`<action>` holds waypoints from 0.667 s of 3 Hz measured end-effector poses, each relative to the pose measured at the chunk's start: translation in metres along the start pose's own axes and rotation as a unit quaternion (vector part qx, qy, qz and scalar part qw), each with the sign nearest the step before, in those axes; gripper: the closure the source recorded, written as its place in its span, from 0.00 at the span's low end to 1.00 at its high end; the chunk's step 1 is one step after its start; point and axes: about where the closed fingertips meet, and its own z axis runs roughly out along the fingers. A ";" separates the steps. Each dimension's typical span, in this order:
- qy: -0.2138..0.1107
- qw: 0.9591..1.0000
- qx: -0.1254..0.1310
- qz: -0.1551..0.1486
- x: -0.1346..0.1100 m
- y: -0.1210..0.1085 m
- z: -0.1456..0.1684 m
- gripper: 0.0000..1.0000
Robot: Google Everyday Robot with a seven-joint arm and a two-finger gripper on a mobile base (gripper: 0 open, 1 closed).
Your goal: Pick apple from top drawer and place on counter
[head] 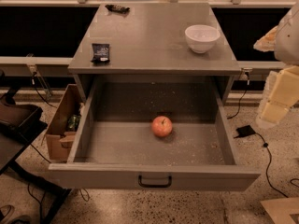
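The apple [161, 126] lay on the floor of the drawer [121, 146], near the middle and a little toward the front, stem side up. It touched no wall, so you had free room all around it for a grasp from above. The drawer was pulled fully out, its handle [154, 181] toward the camera, and I judge this was so that the apple could be reached without the desk [149, 41] blocking the way.

On the desk a white bowl [202, 37] stood near the right edge, a dark packet [100, 52] lay at the front left, and another dark thing [117, 8] at the back. The wide middle part between them was bare, and it looked the best place to put the apple down.

The gripper [278, 99] hung at the right edge of the view, beside the cabinet and well apart from the apple. It held nothing that I could see, and it was wide open. By my judgement the pick was not yet begun. A cardboard box [58, 125] stood on the floor just left of the drawer.
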 end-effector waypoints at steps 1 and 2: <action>0.000 1.000 0.000 0.000 0.000 0.000 0.000 0.00; -0.041 0.999 0.000 0.013 -0.008 -0.002 0.024 0.00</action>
